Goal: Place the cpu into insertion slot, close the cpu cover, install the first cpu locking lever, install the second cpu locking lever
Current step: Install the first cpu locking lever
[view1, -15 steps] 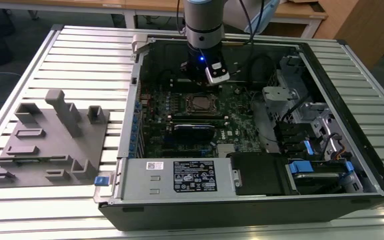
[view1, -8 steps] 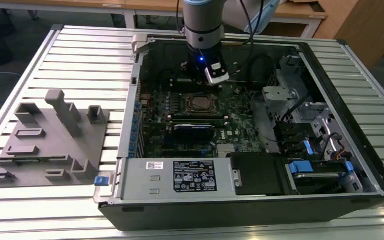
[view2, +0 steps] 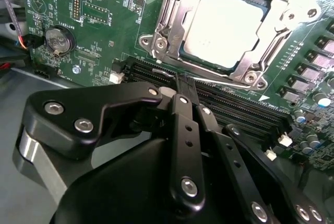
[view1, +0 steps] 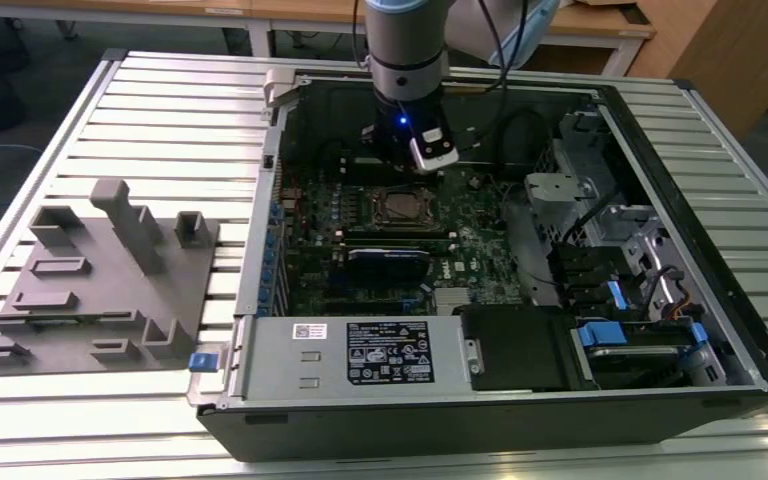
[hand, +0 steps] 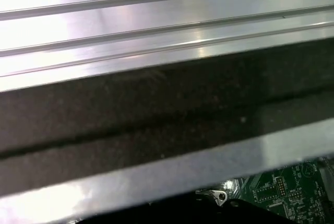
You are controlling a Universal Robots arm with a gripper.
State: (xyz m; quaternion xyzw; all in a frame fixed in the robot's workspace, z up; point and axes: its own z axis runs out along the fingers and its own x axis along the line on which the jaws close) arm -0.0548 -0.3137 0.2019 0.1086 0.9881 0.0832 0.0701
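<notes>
Fingers of the gripper (view2: pixel 185 84), black and slim, lie nearest in the second wrist view, clenched tip to tip with nothing seen between them. Their tips hang over the long black memory slots (view2: pixel 235 106), just beside the socket. Beyond the slots, the cpu (view2: pixel 222 25) sits in the socket on the green motherboard (view2: pixel 104 31), its pale metal top facing up. The cpu cover (view2: pixel 245 70), a silver frame, lies flat around it, the chip showing through its window. A round coin battery (view2: pixel 57 40) sits well apart on the board.

In the exterior view, a labelled power supply (view1: pixel 357 352) comes first inside the open computer case (view1: pixel 491 425). Farther in is the insertion slot (view1: pixel 402 207), and above its far edge stands the arm (view1: pixel 404 60). The case rests on a slatted metal table (view1: pixel 157 90), with a grey fixture (view1: pixel 104 290) at the exterior view's left.
</notes>
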